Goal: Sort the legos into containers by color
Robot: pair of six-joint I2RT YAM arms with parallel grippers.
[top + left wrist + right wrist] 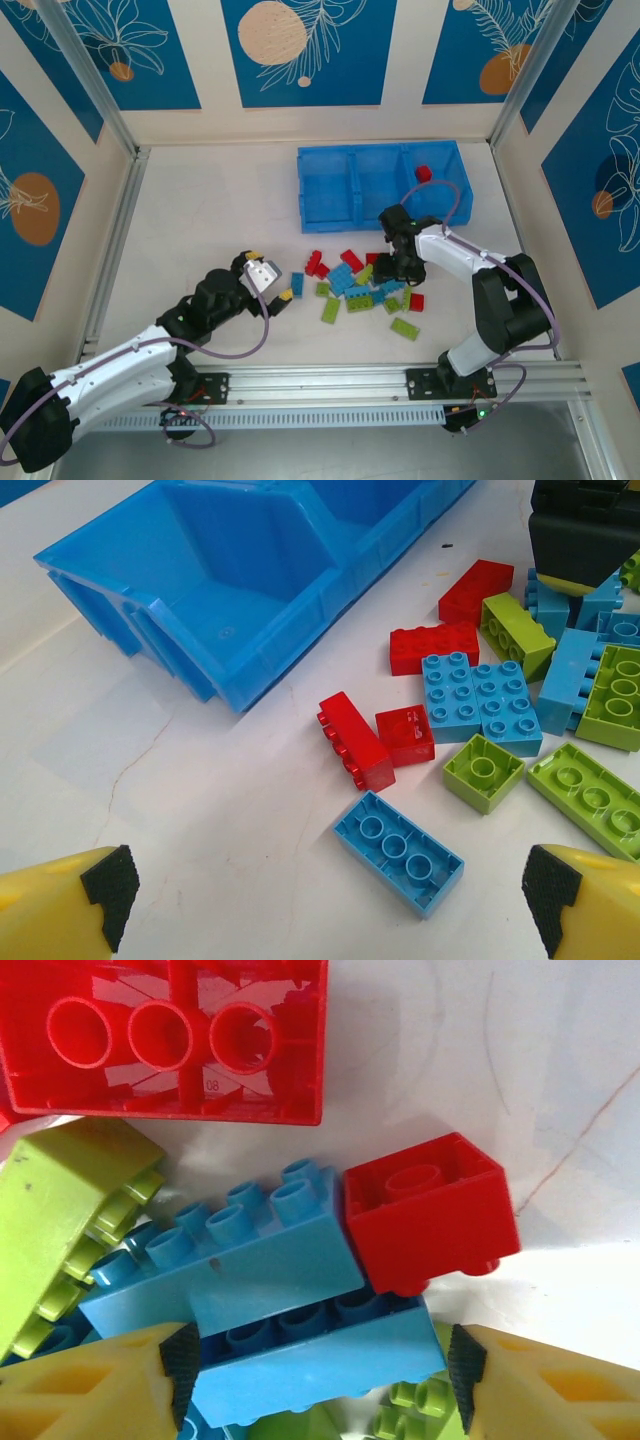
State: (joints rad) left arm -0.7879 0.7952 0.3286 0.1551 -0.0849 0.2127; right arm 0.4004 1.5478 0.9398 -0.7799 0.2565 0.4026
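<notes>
Yellow fingers (90,1385) with black pads frame the bottom of the right wrist view, where the right gripper (320,1370) straddles a light blue brick (310,1360), one pad at each end, touching or nearly so; whether they clamp it I cannot tell; a second blue brick (230,1250) lies against it, with a lime green brick (55,1220) to the left and a small red brick (430,1205) touching its right end; beyond them a long red brick (170,1040) lies studs down, "08" moulded on its underside; from above, this gripper is down in the right part of the pile of legos (365,285), just in front of the blue tray (325,190), whose right compartment holds a red piece (424,173); the left gripper (270,276) stands wide open and empty at the pile's left edge, a lone blue brick (398,852) lying on the table just beyond its fingertips.
</notes>
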